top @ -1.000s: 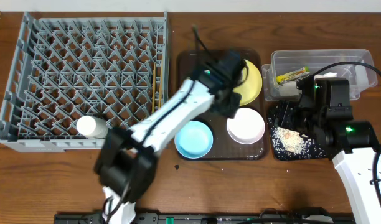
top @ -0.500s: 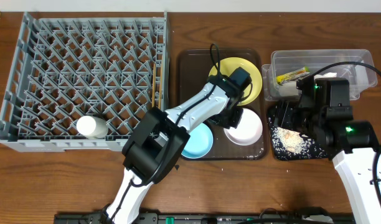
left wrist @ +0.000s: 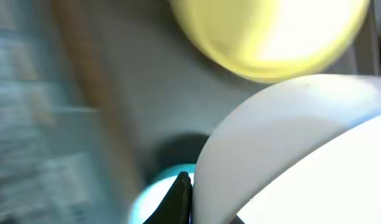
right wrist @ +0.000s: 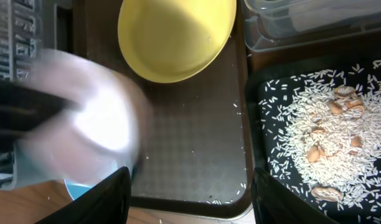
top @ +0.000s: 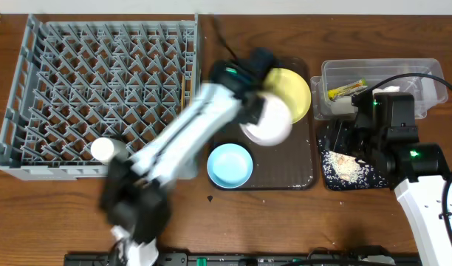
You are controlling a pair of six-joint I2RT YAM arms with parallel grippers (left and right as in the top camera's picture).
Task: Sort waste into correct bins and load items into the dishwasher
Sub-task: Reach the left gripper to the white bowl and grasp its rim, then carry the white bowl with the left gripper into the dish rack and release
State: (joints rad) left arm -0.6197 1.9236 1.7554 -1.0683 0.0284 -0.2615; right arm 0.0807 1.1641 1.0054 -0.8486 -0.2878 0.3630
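My left gripper is shut on the white bowl and holds it tilted above the dark brown serving tray. The arm is motion-blurred. In the left wrist view a black finger presses on the bowl's rim. The yellow plate and the light blue bowl sit on the brown tray. My right gripper is open and empty, high over the gap between the brown tray and the black tray, which holds the rice scraps. The white cup and the chopsticks are in the grey rack.
The clear tub at the back right holds the yellow-green wrapper and a white tissue. A few rice grains lie on the brown tray's front edge. The rack fills the left half of the table.
My left gripper has lifted the white bowl off the brown tray and swung it up and to the left. The right arm has not moved.
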